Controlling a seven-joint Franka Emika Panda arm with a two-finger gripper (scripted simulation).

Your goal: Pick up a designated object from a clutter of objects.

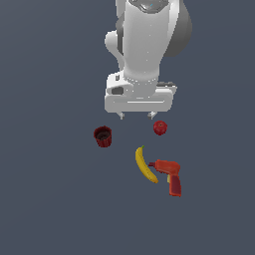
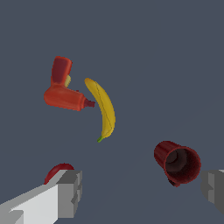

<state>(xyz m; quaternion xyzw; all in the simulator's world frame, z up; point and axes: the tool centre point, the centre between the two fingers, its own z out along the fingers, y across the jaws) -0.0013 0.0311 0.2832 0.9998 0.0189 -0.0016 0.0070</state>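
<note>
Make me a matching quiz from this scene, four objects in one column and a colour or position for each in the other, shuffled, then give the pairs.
Things:
1. apple
2. cup
3. banana
4. toy drill

Descriptions:
A. yellow, curved, next to the drill's nose
B. red-orange, pistol-shaped
C. dark red, hollow top
D. round, glossy red, partly hidden behind a gripper finger in the wrist view

Pairs: 1-D, 2-C, 3-A, 4-B

Simulated scene, flat featureless grey ground (image 1: 45, 199)
</note>
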